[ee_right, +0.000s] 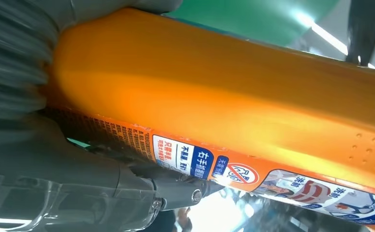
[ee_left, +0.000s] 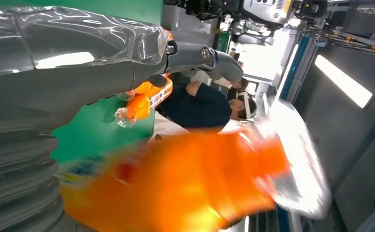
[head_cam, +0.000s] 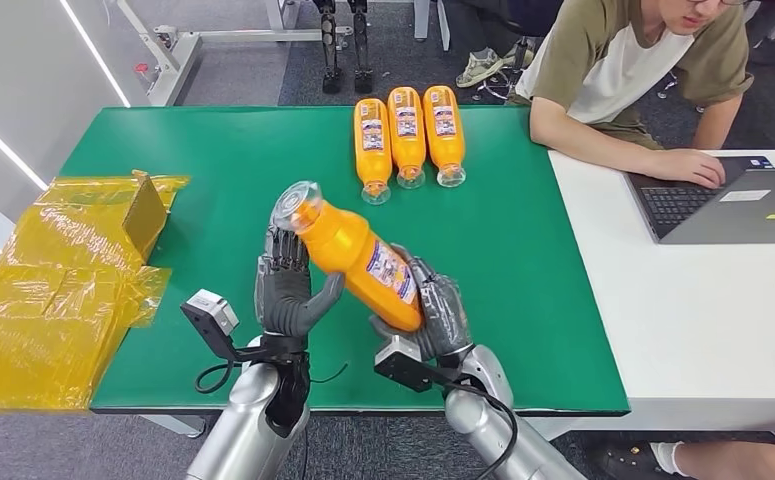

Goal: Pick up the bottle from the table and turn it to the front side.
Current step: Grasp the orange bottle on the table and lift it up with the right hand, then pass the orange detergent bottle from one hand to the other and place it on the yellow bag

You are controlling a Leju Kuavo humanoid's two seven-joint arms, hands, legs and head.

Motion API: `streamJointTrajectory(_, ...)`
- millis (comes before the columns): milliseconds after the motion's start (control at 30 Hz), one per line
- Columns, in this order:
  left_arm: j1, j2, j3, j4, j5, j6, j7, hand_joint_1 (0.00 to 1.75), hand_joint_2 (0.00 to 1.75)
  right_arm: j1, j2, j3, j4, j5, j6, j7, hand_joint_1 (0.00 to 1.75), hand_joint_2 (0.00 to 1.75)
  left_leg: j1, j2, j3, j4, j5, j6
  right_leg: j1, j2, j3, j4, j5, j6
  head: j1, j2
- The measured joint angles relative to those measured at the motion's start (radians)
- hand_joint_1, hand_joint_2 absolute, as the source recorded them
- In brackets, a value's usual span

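An orange bottle (head_cam: 358, 260) with a clear cap and a printed label is lifted off the green table (head_cam: 213, 160), tilted with its cap up and to the left. My right hand (head_cam: 441, 315) grips its lower end from underneath. In the right wrist view the bottle (ee_right: 224, 96) lies across my right hand (ee_right: 54, 179), label text toward the camera. My left hand (head_cam: 285, 285) stands beside the bottle's neck with fingers upright and apart, thumb close to the bottle; I cannot tell if it touches. The left wrist view has the bottle (ee_left: 185, 183) as an orange blur beyond my left hand (ee_left: 54, 58).
Three more orange bottles (head_cam: 407, 135) lie side by side at the table's far edge, labels up. Crumpled yellow plastic wrapping (head_cam: 53, 290) covers the left end. A person (head_cam: 623, 70) sits at the adjoining white table (head_cam: 683, 320), typing on a laptop (head_cam: 733, 205).
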Motion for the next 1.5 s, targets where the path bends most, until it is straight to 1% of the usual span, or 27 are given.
streamJointTrajectory(167, 0.001, 0.000, 0.007, -0.016, -0.021, -0.015, 0.002, 0.00, 1.75, 0.006, 0.000, 0.036, 0.013, 0.058, 0.050, 0.049, 1.75, 1.75, 0.000, 0.000, 0.000, 0.000, 0.000, 0.000, 0.000, 0.000, 0.000, 0.000, 0.000, 0.000, 0.000, 0.000)
streamJointTrajectory(367, 0.009, -0.004, 0.025, -0.020, -0.043, -0.041, 0.009, 0.00, 1.75, 0.037, -0.007, 0.050, -0.024, 0.192, 0.152, 0.130, 1.75, 1.75, 0.000, 0.000, 0.000, 0.000, 0.000, 0.000, 0.000, 0.001, -0.001, 0.000, 0.000, 0.000, 0.000, 0.000)
streamJointTrajectory(533, 0.010, -0.006, 0.039, -0.014, -0.044, -0.056, 0.012, 0.00, 1.75, 0.050, -0.018, 0.052, -0.056, 0.254, 0.194, 0.164, 1.75, 1.75, 0.000, 0.001, 0.000, 0.000, 0.000, 0.000, 0.000, 0.002, -0.002, 0.000, 0.000, 0.000, 0.000, 0.000)
streamJointTrajectory(567, 0.010, -0.007, 0.039, -0.011, -0.045, -0.058, 0.012, 0.24, 1.75, 0.053, -0.019, 0.050, -0.062, 0.262, 0.198, 0.168, 1.75, 1.75, 0.000, 0.001, 0.000, 0.000, 0.000, 0.000, 0.000, 0.002, -0.002, 0.000, 0.000, 0.000, 0.000, 0.000)
streamJointTrajectory(667, 0.009, -0.007, 0.040, -0.001, -0.050, -0.066, 0.010, 1.55, 1.75, 0.065, -0.024, 0.041, -0.079, 0.281, 0.203, 0.175, 1.75, 1.75, 0.000, 0.001, 0.000, 0.000, 0.000, 0.000, 0.000, 0.002, -0.002, 0.000, 0.000, 0.000, 0.000, 0.000)
streamJointTrajectory(700, 0.009, -0.008, 0.040, 0.002, -0.052, -0.070, 0.009, 1.75, 1.75, 0.068, -0.025, 0.037, -0.084, 0.285, 0.204, 0.176, 1.75, 1.75, 0.000, 0.001, 0.000, 0.000, 0.000, 0.000, 0.000, 0.002, -0.002, 0.000, 0.000, 0.000, 0.000, 0.000)
streamJointTrajectory(1000, 0.007, -0.010, 0.039, 0.016, -0.068, -0.095, -0.001, 1.75, 1.75, 0.083, -0.026, 0.000, -0.094, 0.308, 0.201, 0.164, 1.75, 1.75, 0.000, 0.002, 0.000, 0.000, 0.000, 0.000, 0.000, 0.003, -0.002, 0.000, 0.000, 0.000, 0.000, 0.000)
streamJointTrajectory(1100, 0.007, -0.010, 0.037, 0.016, -0.077, -0.112, 0.002, 1.75, 1.75, 0.089, -0.027, -0.008, -0.096, 0.319, 0.164, 0.159, 1.75, 1.75, 0.000, 0.002, 0.000, 0.000, 0.000, 0.000, 0.000, 0.002, -0.002, 0.000, 0.000, 0.000, 0.000, 0.000)
streamJointTrajectory(1133, 0.007, -0.010, 0.036, 0.016, -0.081, -0.119, 0.003, 1.75, 1.75, 0.094, -0.027, -0.011, -0.098, 0.324, 0.142, 0.155, 1.65, 1.75, 0.000, 0.002, 0.000, 0.000, 0.000, 0.000, 0.000, 0.002, -0.002, 0.000, 0.000, 0.000, 0.000, 0.000)
streamJointTrajectory(1233, 0.005, -0.010, 0.030, 0.016, -0.092, -0.128, 0.003, 1.75, 1.75, 0.108, -0.028, -0.017, -0.103, 0.323, 0.089, 0.139, 0.34, 1.75, 0.000, 0.001, 0.000, 0.000, 0.000, 0.000, 0.000, 0.002, -0.002, 0.000, 0.000, 0.000, 0.000, 0.000)
streamJointTrajectory(1267, 0.004, -0.011, 0.027, 0.016, -0.095, -0.128, 0.003, 1.75, 1.75, 0.113, -0.028, -0.018, -0.104, 0.318, 0.077, 0.135, 0.00, 1.75, 0.000, 0.001, 0.000, 0.000, 0.000, 0.000, 0.000, 0.002, -0.002, 0.000, 0.000, 0.000, 0.000, 0.000)
streamJointTrajectory(1367, 0.002, -0.012, 0.022, 0.016, -0.106, -0.121, 0.003, 1.75, 1.75, 0.131, -0.026, -0.017, -0.115, 0.282, 0.013, 0.105, 0.00, 1.75, 0.000, 0.001, -0.001, 0.000, 0.000, 0.000, 0.000, 0.002, -0.002, 0.000, 0.000, 0.000, 0.000, 0.000)
streamJointTrajectory(1500, 0.001, -0.013, 0.021, 0.016, -0.113, -0.102, 0.006, 1.75, 1.75, 0.153, -0.014, -0.019, -0.156, 0.170, -0.113, 0.025, 0.00, 1.75, 0.000, 0.002, 0.000, 0.000, 0.000, 0.000, 0.000, 0.002, -0.002, 0.000, 0.000, 0.000, 0.000, 0.000)
